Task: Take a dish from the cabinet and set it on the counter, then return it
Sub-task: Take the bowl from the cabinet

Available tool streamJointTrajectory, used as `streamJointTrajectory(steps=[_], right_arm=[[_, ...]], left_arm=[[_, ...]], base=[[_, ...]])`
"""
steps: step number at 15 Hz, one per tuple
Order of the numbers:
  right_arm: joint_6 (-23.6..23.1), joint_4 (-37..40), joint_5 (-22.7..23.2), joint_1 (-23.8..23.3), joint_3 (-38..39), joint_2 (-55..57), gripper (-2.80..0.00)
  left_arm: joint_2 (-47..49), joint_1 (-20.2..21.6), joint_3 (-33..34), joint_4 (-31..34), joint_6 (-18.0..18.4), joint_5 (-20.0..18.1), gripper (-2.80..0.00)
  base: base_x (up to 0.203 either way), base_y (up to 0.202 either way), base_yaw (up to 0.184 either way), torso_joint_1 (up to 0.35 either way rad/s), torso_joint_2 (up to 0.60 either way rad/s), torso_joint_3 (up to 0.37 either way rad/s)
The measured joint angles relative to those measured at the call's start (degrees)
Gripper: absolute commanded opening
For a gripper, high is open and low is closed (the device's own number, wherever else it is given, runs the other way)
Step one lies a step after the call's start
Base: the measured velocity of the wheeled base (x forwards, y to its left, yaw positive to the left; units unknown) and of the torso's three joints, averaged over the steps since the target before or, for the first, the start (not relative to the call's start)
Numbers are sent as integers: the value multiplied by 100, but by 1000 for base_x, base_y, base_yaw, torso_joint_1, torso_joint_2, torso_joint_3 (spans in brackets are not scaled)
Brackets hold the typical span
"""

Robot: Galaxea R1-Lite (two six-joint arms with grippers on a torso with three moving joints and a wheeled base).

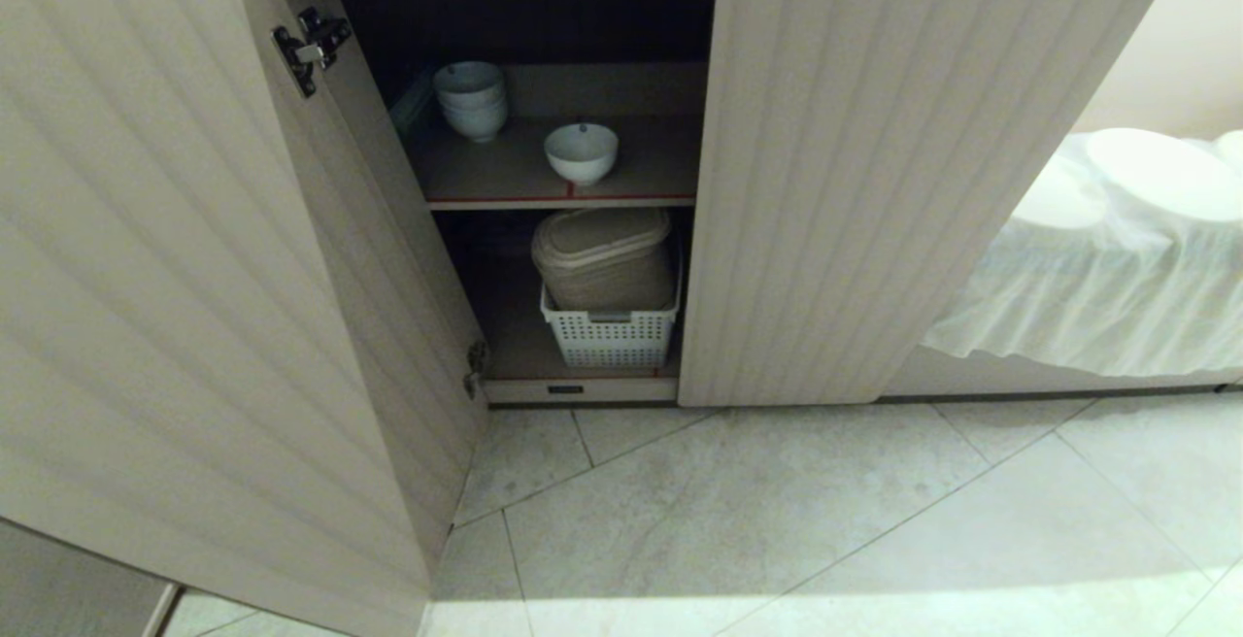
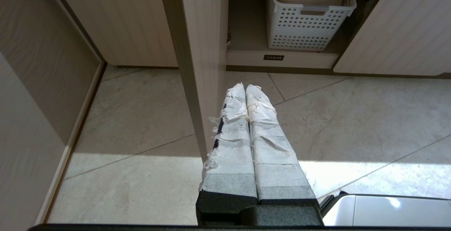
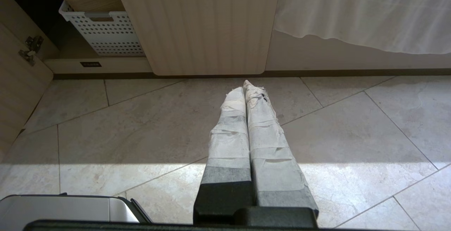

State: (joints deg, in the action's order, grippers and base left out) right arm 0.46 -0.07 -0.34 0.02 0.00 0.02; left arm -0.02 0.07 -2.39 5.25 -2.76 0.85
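You're seeing the dish [image 1: 581, 152] sitting near the upper shelf's front edge inside the open cabinet [image 1: 204, 258], while left gripper [image 2: 245, 89] and right gripper [image 3: 248, 87], both pinched closed and seemingly empty, are hanging over bare floor [image 1: 825, 520].

Cabinet [image 1: 796, 181] top cut off by frame edge. Beige bin [image 1: 604, 258] lower half hidden inside white basket [image 1: 610, 336]. Niche plates [image 1: 1160, 171] cropped at right.

Left end effector [image 2: 245, 88] closed, empty, parked low; right end effector [image 3: 243, 86] likewise.
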Motion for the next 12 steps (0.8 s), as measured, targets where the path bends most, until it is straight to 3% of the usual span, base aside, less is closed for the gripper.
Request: streamJointTrajectory(steps=[12], right_arm=[[-2,5,1,0,0,0,-280]], left_arm=[[0,-5,2,-5,0,5,-280]], base=[[0,0,0,0,0,0]])
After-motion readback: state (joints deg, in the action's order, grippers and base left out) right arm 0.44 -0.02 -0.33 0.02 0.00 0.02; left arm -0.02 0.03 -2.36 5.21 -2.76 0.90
